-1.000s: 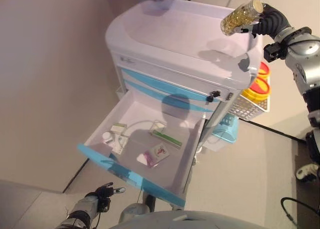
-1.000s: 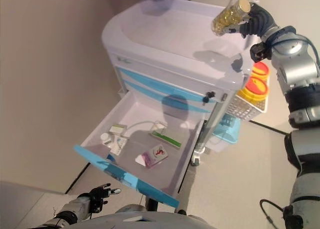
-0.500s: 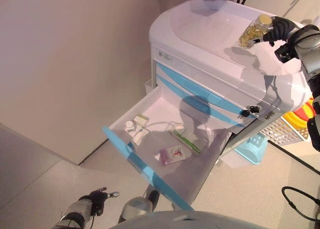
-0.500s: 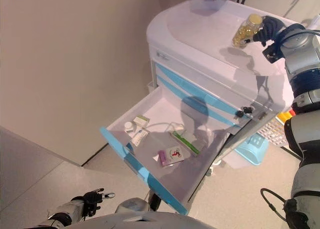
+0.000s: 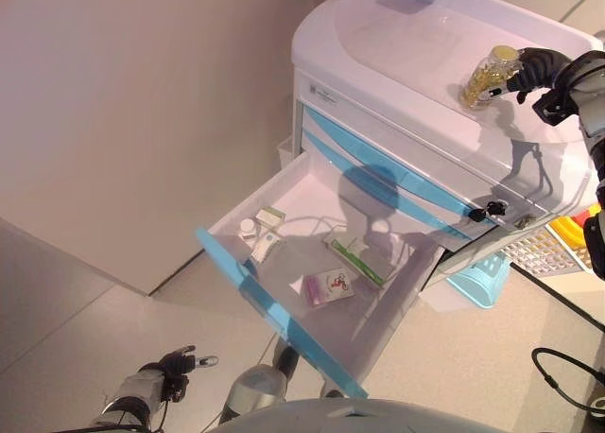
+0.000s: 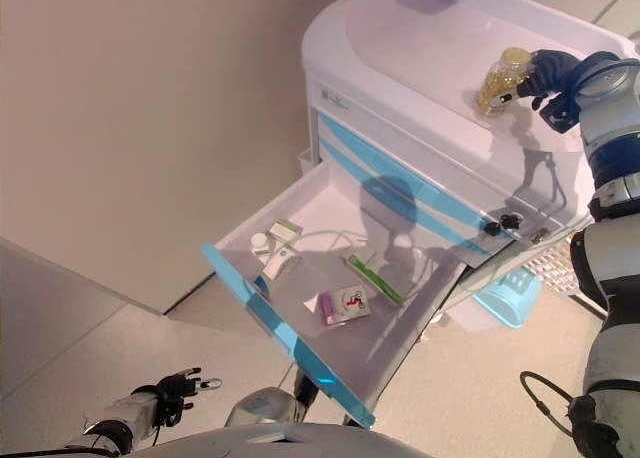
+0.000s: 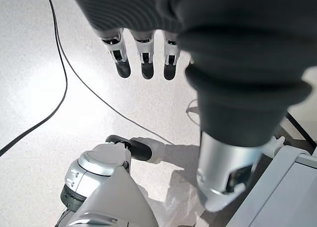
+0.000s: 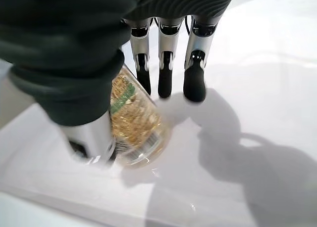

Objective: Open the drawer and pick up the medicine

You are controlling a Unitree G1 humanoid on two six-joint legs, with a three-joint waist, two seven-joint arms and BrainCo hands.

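On the cart top [image 5: 397, 45], right hand [image 8: 74, 63] clasps the medicine bottle [image 8: 136, 120].

One cart [image 5: 397, 45], one open drawer [image 5: 274, 305], one pill bottle [image 5: 487, 76] on top. In drawer: one small white bottle [image 5: 248, 229], roughly four boxes.

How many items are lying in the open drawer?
5 that I can make out: a small white bottle, a white-green box, a flat white pack, a green-striped box and a pink-edged box. More may be hidden.
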